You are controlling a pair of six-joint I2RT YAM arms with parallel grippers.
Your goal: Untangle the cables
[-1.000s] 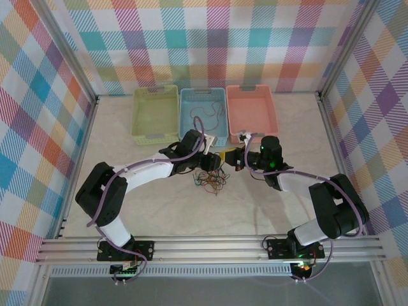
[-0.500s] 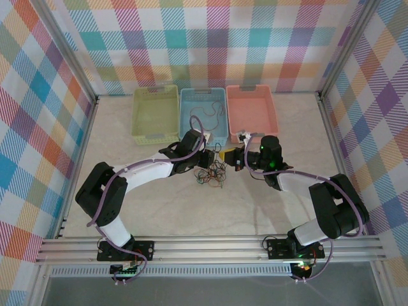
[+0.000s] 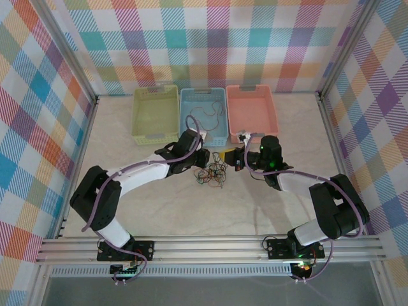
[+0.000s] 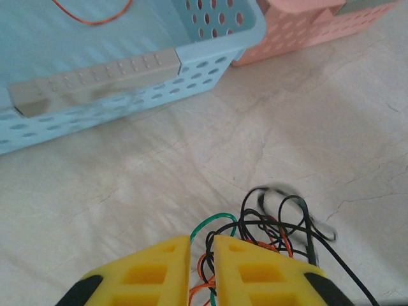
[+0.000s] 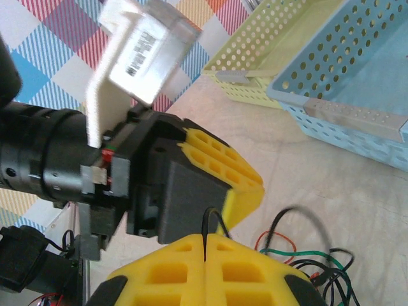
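Pull-apart step in hand: right gripper clamps a black strand, left gripper is closing on the cables at lower centre; next move likely needs slow, opposed pulling.

three baskets stand in a row at the upper middle of the top view: one green basket, one blue basket and one pink basket. two arms come in from the bottom edge, each with one gripper: the left gripper and the right gripper. one tangle of cables lies at the centre of the desk; it has black, orange-red and green strands, too knotted to count. at least one orange-red cable lies in the blue basket.
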